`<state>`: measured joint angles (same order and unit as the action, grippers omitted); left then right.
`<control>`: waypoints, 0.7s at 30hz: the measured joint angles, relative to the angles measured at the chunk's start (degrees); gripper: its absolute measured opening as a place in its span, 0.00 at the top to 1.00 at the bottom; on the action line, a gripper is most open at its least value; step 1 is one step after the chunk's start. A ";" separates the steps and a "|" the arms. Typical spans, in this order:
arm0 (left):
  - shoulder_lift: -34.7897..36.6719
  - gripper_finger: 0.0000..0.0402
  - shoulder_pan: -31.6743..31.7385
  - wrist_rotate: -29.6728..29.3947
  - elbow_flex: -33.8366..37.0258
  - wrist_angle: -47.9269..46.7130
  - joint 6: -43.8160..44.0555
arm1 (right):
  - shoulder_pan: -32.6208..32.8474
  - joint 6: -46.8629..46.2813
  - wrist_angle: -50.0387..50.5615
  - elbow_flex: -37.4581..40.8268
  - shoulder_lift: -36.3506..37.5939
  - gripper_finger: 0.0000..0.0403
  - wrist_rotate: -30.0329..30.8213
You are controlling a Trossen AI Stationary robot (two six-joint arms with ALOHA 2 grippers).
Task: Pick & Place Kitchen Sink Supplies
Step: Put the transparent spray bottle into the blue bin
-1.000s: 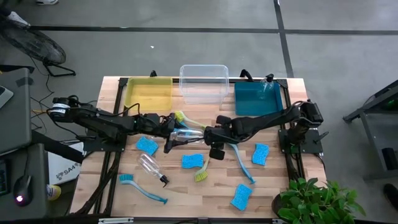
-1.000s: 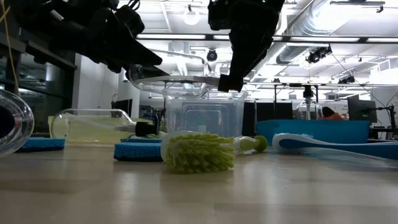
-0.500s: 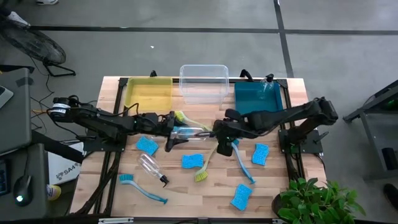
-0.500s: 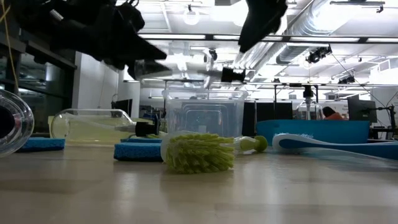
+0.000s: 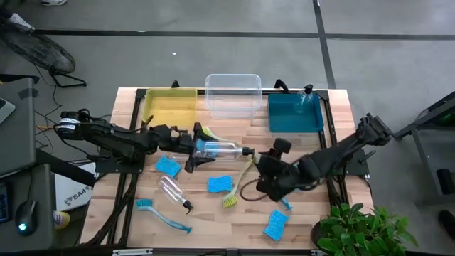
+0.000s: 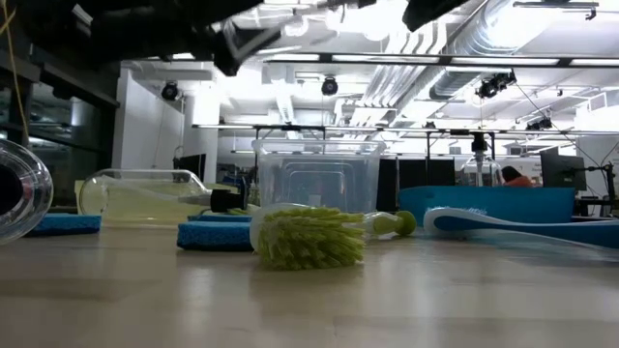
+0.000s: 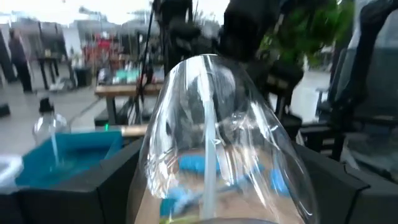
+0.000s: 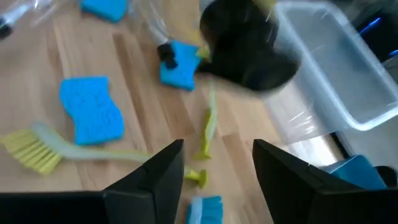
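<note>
My left gripper [image 5: 195, 148] is shut on a clear spray bottle [image 5: 222, 149] above the middle of the table, its black nozzle [image 5: 249, 151] toward the right. My right gripper [image 5: 261, 186] hangs open nearer the near edge, over a blue brush [image 5: 286, 204], touching nothing. A second spray bottle [image 5: 173, 192], several blue sponges [image 5: 220, 185] [image 5: 168, 166] [image 5: 297, 176], a blue brush [image 5: 163, 215] and a yellow-green brush [image 5: 231, 200] lie flat on the table. In the right wrist view I see a sponge [image 8: 93, 115] and a yellow-green brush [image 8: 37, 149]. My left gripper holds the bottle by its base end [image 7: 205, 199], pinched between the two fingers [image 7: 87, 193]. The fingers come level from the table's left and lie along the bottle. The bottle is lifted clear and lies about level, sticking out past the fingertips.
Three bins stand along the far edge: yellow [image 5: 170, 107], clear [image 5: 232, 94] and teal [image 5: 295, 117], the teal one holding a spray bottle [image 5: 306, 99]. Another yellow-green brush [image 5: 207, 134] lies near the left gripper. A potted plant [image 5: 355, 227] stands at the near right corner.
My right gripper has come away from the bottle's nozzle end and moved toward the near edge, rising out of the low view. My left gripper has kept the bottle and lifted it higher.
</note>
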<state>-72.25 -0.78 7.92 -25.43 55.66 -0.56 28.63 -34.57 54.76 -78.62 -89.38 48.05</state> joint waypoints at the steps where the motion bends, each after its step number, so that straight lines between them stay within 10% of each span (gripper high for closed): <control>1: 0.00 0.19 0.00 0.41 0.00 1.14 -0.34 | 0.87 -0.67 -1.51 1.64 0.18 0.54 2.11; 6: 0.00 0.19 0.00 3.18 -0.02 7.58 -0.52 | 3.07 1.98 -18.59 11.98 0.40 0.54 12.97; 12: 0.04 0.19 0.00 6.88 -0.04 13.69 0.75 | 3.31 26.88 -56.20 23.03 2.07 0.54 19.78; 21: 0.04 0.19 0.02 8.52 -0.04 16.84 1.91 | 1.77 62.61 -118.67 38.73 2.86 0.55 -0.83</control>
<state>-72.20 -0.75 16.44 -25.47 72.50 1.34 30.40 28.03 -63.91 -39.89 -86.52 47.22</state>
